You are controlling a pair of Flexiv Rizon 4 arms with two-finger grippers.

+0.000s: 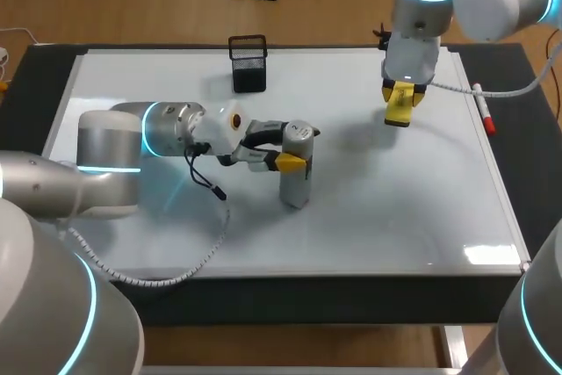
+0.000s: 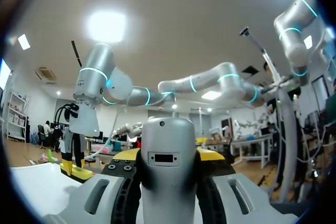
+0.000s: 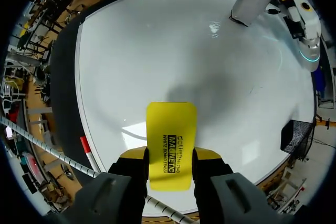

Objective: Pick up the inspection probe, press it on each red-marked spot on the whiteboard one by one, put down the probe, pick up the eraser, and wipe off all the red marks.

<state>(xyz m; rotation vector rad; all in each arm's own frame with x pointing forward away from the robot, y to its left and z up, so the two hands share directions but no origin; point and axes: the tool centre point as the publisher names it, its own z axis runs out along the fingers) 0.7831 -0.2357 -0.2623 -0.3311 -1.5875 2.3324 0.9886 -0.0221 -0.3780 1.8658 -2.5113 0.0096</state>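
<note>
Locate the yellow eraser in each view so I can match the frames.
Head view: eraser in the right gripper, over the whiteboard's far right part.
Left wrist view: eraser beyond and beside the probe, held by the right gripper.
Right wrist view: eraser between that gripper's own fingers, over the whiteboard.
Shared landmark: the grey probe, standing upright on the whiteboard in all three views.

Silver arms [image 1: 105, 142], cyan rings [image 1: 151, 129], yellow-tipped left pincer [image 1: 294, 155]

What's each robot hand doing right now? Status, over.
Left hand shut on grey probe, upright on whiteboard. Right hand shut on yellow eraser, over the board. No red marks showing. Black mesh holder off behind, apart.
</note>
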